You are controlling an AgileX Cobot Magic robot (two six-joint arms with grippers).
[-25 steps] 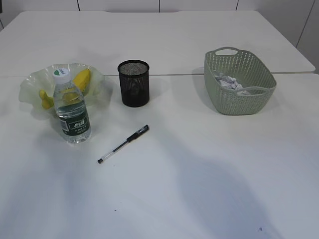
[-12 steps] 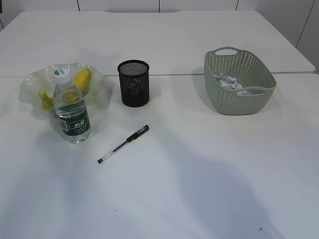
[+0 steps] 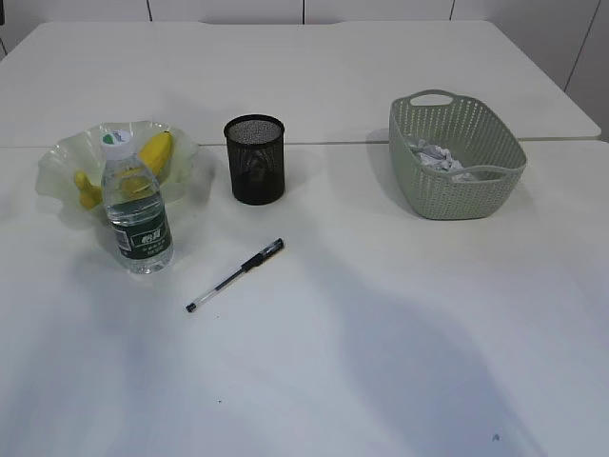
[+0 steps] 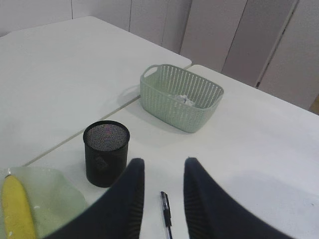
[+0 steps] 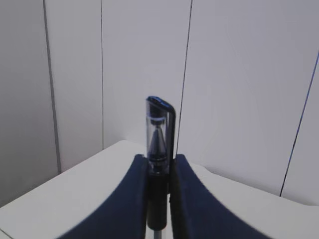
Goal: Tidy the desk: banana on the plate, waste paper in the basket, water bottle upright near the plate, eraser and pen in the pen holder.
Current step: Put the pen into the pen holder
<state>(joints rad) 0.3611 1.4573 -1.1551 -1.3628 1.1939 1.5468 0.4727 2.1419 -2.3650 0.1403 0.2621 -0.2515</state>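
White table (image 3: 381, 314) surfaces filled the exterior view, with pale wall panels behind. A black mesh holder (image 3: 255, 159) was stood upright at mid-table. A pen (image 3: 236, 275) was laid flat in front of the holder, slanted, apart from it. A bottle (image 3: 136, 205) was stood upright to the left of the holder and nearer the camera, just in front of a pale green plate (image 3: 57, 157) on which a banana (image 3: 157, 150) was laid. A dark green label was wrapped around the bottle; its white writing was too small to be read. A green basket (image 3: 457, 181) was set well to the right of the holder, with crumpled paper (image 3: 438, 155) inside.

From the left wrist, the left gripper (image 4: 163, 162) was seen with its fingers spread, nothing between them. It was held high above the table, well back from the holder, and the pen's end was seen on the table below the gap, untouched.

From the right wrist, the right gripper (image 5: 159, 164) was seen closed on a capped pen (image 5: 159, 134), held upright with its clear cap above the fingertips, against wall panels. This was not the pen by the holder.
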